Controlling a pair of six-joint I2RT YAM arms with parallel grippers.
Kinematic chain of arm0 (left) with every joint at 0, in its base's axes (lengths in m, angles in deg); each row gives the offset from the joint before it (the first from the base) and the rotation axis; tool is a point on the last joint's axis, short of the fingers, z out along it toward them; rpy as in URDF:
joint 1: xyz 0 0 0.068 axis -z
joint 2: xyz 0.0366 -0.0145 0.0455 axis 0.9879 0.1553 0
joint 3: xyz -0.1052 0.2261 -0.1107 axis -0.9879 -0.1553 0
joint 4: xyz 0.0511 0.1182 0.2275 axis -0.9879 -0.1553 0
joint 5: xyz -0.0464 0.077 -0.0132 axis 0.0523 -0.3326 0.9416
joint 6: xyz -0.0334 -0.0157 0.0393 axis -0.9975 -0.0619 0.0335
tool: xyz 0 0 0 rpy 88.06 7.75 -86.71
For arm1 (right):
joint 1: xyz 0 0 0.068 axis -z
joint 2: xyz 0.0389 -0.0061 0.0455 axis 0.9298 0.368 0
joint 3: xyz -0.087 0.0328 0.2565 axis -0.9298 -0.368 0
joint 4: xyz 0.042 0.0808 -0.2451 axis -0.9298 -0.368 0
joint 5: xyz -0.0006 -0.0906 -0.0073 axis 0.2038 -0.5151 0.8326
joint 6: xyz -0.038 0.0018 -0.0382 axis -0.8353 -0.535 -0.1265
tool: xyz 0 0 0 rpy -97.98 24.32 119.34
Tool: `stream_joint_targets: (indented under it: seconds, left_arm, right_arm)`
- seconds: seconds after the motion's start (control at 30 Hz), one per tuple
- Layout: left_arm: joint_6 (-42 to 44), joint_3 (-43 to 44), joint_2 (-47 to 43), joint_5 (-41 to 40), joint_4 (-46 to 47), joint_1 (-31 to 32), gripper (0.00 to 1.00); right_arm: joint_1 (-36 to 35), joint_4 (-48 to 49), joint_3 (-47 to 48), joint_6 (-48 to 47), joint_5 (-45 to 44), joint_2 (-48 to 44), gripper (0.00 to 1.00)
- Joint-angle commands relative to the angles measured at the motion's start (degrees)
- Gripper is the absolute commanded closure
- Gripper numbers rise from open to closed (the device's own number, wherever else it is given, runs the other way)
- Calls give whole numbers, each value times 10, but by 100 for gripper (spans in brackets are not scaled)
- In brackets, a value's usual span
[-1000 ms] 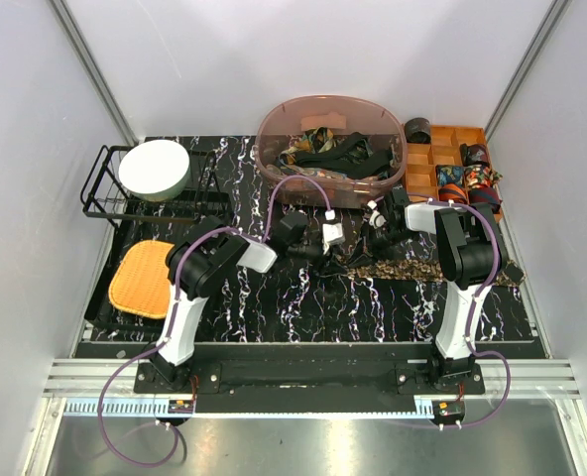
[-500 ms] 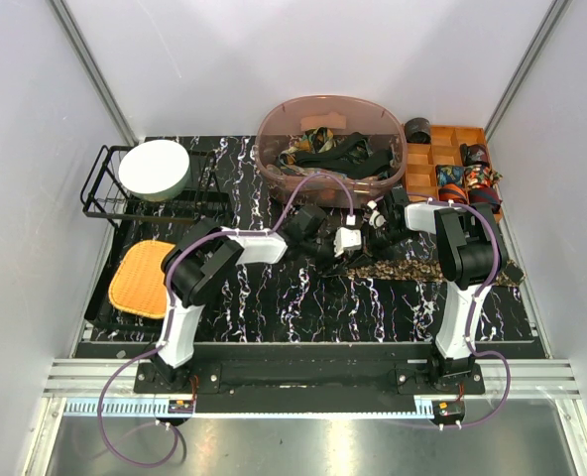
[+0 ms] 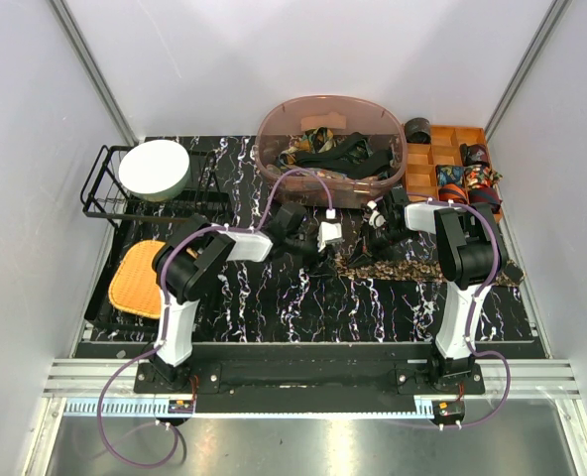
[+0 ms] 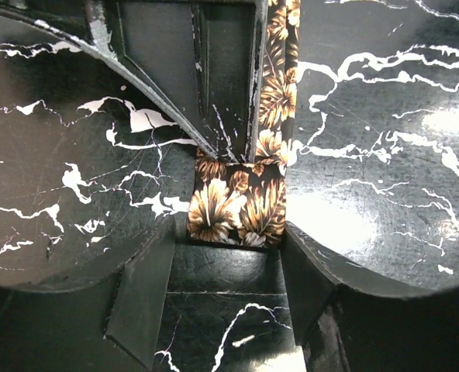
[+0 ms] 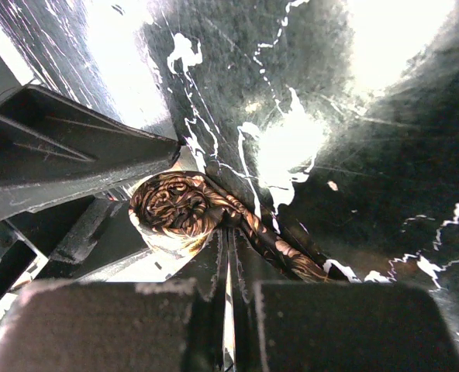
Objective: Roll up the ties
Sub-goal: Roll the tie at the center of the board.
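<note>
A brown floral tie (image 3: 422,268) lies across the black marble table (image 3: 274,297) on the right, and its left end is wound into a small roll (image 5: 171,205). My right gripper (image 5: 228,232) is shut, with its tips pinching the tie right beside the roll; it also shows in the top view (image 3: 375,236). My left gripper (image 4: 229,242) is open, and the roll (image 4: 236,203) stands just at its fingertips, between them. In the top view the left gripper (image 3: 325,241) faces the right one closely. The flat strip (image 4: 280,77) runs away alongside the right fingers.
A pink tub (image 3: 274,149) holding several loose ties stands at the back centre. An orange divider tray (image 3: 420,169) with rolled ties is at the back right. A wire rack (image 3: 100,193) with a white bowl and an orange mat (image 3: 143,278) are on the left.
My left gripper swung right up to the right gripper, then drew back slightly left. The right gripper stayed at the tie's rolled end.
</note>
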Motion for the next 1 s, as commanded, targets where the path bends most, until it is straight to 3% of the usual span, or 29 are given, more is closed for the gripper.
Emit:
stream_joint_targets:
  seconds: [0.0,0.33,0.47,0.53,0.73,0.97]
  left_arm:
    - [-64,-56,42,31,33,-1,38]
    - [-109,-68,83,41,140,0,38]
    - [-97,-62,83,32,125,0,48]
    - [-79,-53,76,15,86,0,56]
    - [-10,-15,42,-66,-56,23,65]
    - [76,71,53,-196,-307,88,79]
  right_arm:
    - [-8,5,-9,-24,-136,38,100]
    - [-9,5,-7,-24,-136,42,100]
    - [-9,4,-6,-24,-135,43,100]
    - [-9,4,-4,-25,-132,43,100]
    - [-10,4,-2,-30,-112,43,100]
    - [-11,-13,13,-46,-74,21,100]
